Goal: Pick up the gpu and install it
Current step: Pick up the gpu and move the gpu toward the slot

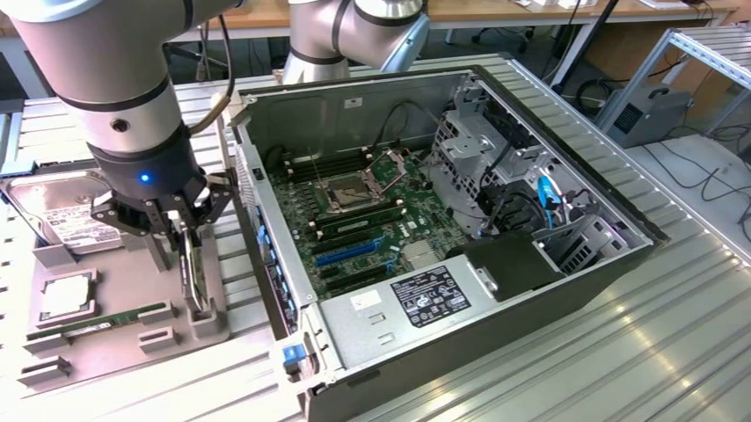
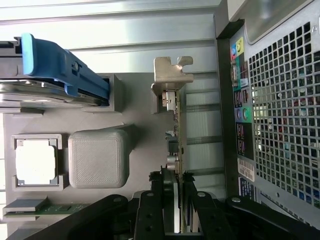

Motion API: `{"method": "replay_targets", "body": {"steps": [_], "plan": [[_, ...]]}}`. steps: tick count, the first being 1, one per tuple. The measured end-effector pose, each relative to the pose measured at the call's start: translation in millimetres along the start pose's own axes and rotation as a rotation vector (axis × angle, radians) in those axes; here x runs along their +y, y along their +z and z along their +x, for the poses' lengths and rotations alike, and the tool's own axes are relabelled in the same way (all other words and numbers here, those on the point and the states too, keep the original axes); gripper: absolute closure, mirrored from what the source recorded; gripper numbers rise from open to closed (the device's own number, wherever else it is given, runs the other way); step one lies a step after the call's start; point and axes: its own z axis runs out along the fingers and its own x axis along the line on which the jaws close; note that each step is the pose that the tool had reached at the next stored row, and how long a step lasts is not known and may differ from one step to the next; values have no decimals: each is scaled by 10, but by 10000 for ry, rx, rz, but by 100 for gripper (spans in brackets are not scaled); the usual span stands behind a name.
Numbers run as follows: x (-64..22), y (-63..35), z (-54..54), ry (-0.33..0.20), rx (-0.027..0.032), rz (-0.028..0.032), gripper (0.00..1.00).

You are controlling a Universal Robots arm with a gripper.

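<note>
The gpu [image 1: 195, 286] stands on edge in a slot of the grey holder tray [image 1: 118, 268], at the exterior view's left, just outside the open computer case [image 1: 352, 325]. My gripper [image 1: 185, 257] comes straight down onto it, its black fingers on either side of the thin card. In the wrist view the gpu [image 2: 176, 130] appears edge-on, with its pale metal bracket [image 2: 170, 80] at the far end. There my gripper [image 2: 173, 181] is shut on the card's near end, with both fingers [image 2: 152, 205] against its faces. The motherboard [image 1: 364, 224] lies exposed inside the case.
The tray also holds a silver hard drive [image 1: 59, 211] with a blue rail [image 2: 60, 65], a CPU [image 1: 65, 299] and a green memory stick [image 1: 100, 321]. The case's perforated rear wall [image 2: 280, 125] stands close beside the gpu. A second arm's base [image 1: 352, 35] rises behind the case.
</note>
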Motion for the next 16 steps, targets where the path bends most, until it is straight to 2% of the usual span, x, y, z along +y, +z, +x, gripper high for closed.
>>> {"method": "replay_targets", "body": {"steps": [16], "plan": [[2, -38, -1, 0, 0, 0, 73]]}}
